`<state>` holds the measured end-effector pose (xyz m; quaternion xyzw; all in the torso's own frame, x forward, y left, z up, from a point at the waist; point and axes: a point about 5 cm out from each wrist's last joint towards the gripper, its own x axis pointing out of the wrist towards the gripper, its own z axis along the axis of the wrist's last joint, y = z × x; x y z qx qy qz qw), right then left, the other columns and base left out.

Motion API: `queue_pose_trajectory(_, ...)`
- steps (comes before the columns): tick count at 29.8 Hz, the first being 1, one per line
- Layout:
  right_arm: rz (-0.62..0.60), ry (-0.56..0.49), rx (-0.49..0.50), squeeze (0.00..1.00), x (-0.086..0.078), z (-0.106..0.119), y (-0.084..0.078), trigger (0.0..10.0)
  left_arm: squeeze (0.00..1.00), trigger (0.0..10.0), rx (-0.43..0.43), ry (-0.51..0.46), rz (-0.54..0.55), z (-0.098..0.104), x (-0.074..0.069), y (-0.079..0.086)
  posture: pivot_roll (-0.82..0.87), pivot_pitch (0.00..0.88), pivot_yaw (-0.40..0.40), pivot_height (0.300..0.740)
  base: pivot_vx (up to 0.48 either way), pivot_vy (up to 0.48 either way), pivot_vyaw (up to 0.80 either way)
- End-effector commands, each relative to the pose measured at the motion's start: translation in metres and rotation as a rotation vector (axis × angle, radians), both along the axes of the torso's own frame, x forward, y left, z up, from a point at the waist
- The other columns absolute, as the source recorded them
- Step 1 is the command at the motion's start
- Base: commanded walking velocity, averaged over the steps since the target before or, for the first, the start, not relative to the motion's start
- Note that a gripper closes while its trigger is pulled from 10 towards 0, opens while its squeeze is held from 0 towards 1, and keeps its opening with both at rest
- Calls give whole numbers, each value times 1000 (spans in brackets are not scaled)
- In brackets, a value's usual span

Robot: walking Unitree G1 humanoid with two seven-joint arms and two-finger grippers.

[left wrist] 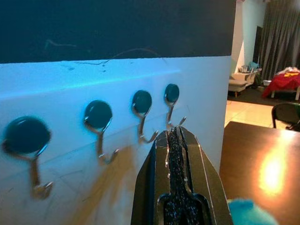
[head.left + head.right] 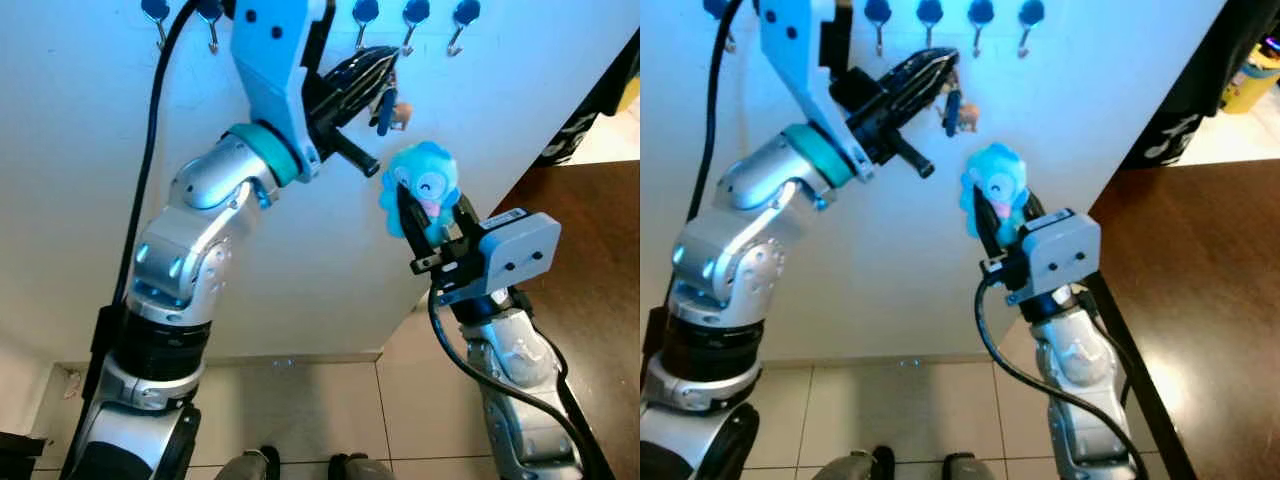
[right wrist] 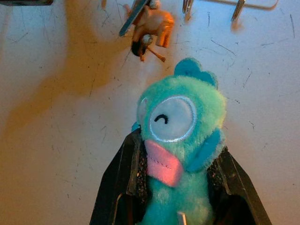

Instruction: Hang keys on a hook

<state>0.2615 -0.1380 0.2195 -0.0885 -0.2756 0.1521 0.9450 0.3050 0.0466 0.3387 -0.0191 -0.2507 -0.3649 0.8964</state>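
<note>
A row of blue-capped metal hooks [image 2: 413, 20] is fixed along the top of a white wall. My left gripper [image 2: 384, 62] is raised just below them, shut on a small bunch of keys [image 2: 388, 108] that dangles from its tips with a tan charm. In the left wrist view the shut fingers [image 1: 154, 159] point at the rightmost hook [image 1: 171, 105], a short way from it. Lower and to the right, my right gripper [image 2: 432, 212] is shut on a blue plush toy [image 2: 422, 185] with a pink mouth, held close to the wall beneath the keys [image 3: 149, 22].
A dark brown table [image 2: 590, 260] stands to the right, its edge beside my right arm. Pale floor tiles [image 2: 300, 410] lie below the wall. A black cable [image 2: 158, 90] runs up along my left arm.
</note>
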Motion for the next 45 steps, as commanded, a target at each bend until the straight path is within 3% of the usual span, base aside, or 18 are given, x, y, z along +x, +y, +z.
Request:
queue_pose_trajectory(1,-10,11,7,0,-1,-4,-2,10000,0,10000,5,6,17,1,3,-3,-70,117,74,740,0,0,0)
queue_pose_trajectory(16,-12,18,10,0,-3,-6,-1,10000,0,10000,-11,22,94,2,14,2,-67,120,77,740,0,0,0)
queue_pose_trajectory(30,-10,22,11,0,-2,-7,-2,10000,0,10000,-45,-34,20,10,-3,14,-62,119,69,740,0,0,0)
queue_pose_trajectory(45,-9,19,7,0,-1,-7,-2,10000,0,10000,-21,-11,65,3,6,15,-66,110,66,740,0,0,0)
